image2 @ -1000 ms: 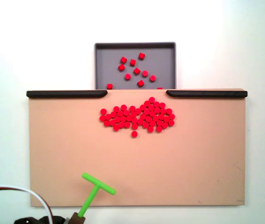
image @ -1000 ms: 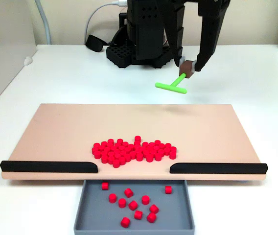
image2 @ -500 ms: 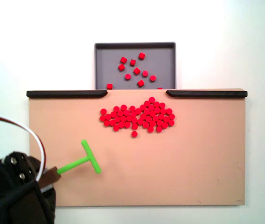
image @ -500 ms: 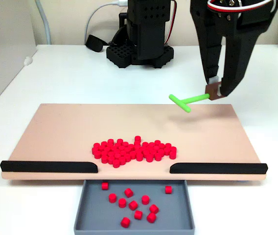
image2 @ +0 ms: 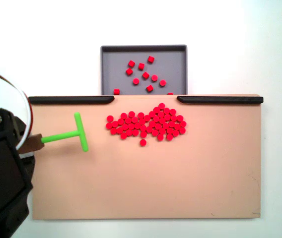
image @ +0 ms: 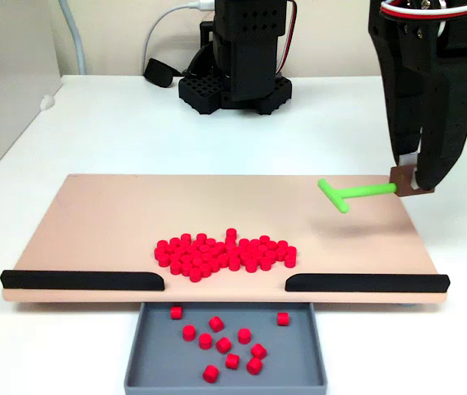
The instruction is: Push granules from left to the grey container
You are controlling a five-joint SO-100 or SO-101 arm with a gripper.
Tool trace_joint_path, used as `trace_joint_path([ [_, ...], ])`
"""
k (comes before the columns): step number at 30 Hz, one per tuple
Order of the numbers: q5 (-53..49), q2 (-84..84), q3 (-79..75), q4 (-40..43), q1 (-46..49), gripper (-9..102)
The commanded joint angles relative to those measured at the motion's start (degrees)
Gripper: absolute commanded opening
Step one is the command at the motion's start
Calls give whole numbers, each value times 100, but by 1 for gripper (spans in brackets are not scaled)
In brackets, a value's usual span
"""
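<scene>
White worktop (image: 118,123) carries a tan board (image: 102,214) w/ two black strips (image: 81,281) along one edge, a gap between them. The grey container (image: 147,362) sits just past that gap, approx a dozen granules scattered inside. Main heap of granules (image: 225,251) lies on the board's middle, near the gap; in the top-down fixed view one pellet (image2: 143,143) sits just apart from the heap. Arm base (image: 238,58) and cables at the worktop's far side. Arm reaches down at the board's right end in the front fixed view. Claw (image: 412,179) pinches a brown block at the stem end of the green T-tool (image: 350,194), crossbar toward the heap, well apart from it. Whether tool touches board: can't tell. Arm's upper part cut off.
</scene>
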Motion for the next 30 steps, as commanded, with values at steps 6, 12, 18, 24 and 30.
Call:
trace_joint_path([
  [6,422,-457,-615,149,0,0],
  [12,527,-1046,-1187,176,26,0],
  [18,536,-1327,-1318,185,79,0],
  [24,571,-1485,-1318,185,88,0],
  [30,563,-1538,-1292,193,158,0],
])
